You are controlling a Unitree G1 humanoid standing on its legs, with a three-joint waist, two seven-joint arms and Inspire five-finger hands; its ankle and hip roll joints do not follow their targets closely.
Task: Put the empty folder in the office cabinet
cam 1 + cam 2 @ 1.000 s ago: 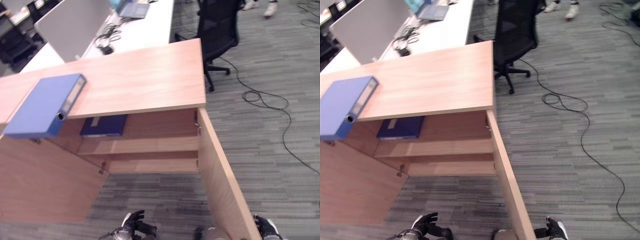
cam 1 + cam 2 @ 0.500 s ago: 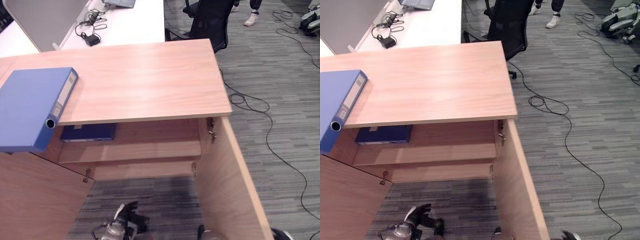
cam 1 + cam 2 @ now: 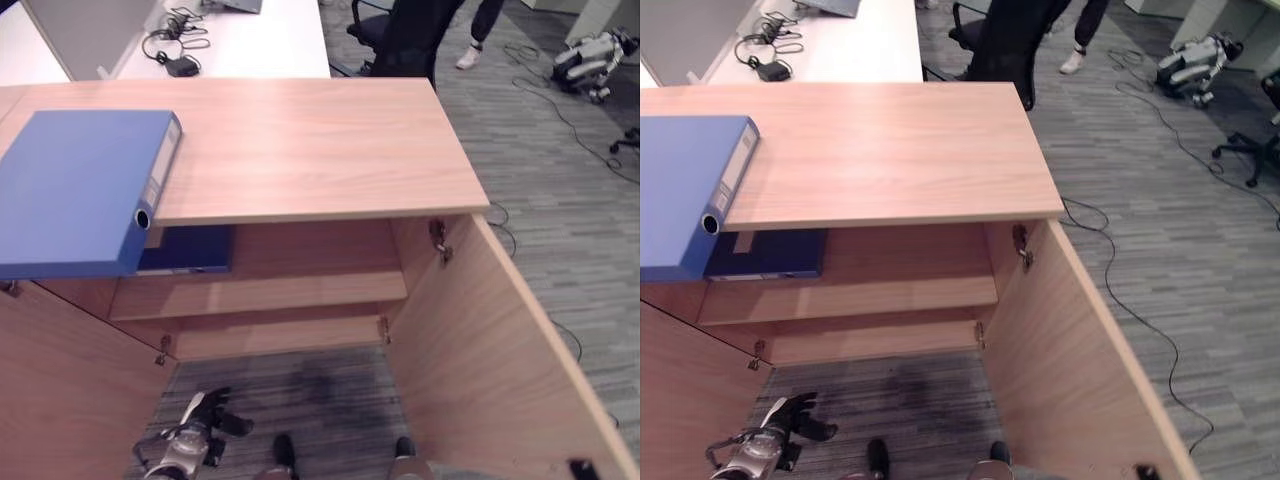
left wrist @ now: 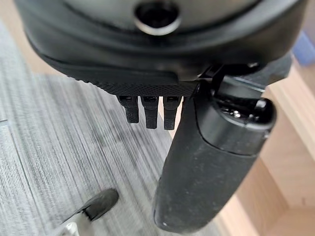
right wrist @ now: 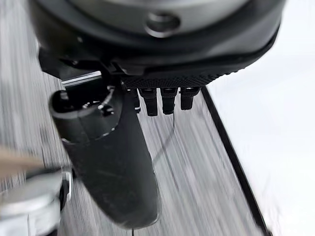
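Note:
A light blue folder [image 3: 75, 190] lies flat on the wooden cabinet top [image 3: 320, 150], at its left end, with the spine jutting past the front edge. Both cabinet doors stand wide. A dark blue folder [image 3: 190, 250] lies on the upper shelf [image 3: 270, 292] inside. My left hand [image 3: 212, 425] hangs low over the carpet before the cabinet, open and holding nothing; its thumb [image 4: 206, 162] and fingers [image 4: 147, 110] point down at the floor. My right hand [image 5: 113, 162] is open and empty too, and is out of the head cameras' view.
The right door [image 3: 500, 340] and left door [image 3: 60, 390] flank the opening. Behind stand a white desk [image 3: 270, 40] with a charger [image 3: 180, 65], a black chair [image 3: 1005, 40] and a person's legs [image 3: 480, 30]. Cables [image 3: 1110, 300] and another robot [image 3: 590, 55] lie on the carpet.
The camera has moved, so the open cabinet now shows more squarely and both doors frame it. The light blue folder has not moved on the top. Both hands stay low.

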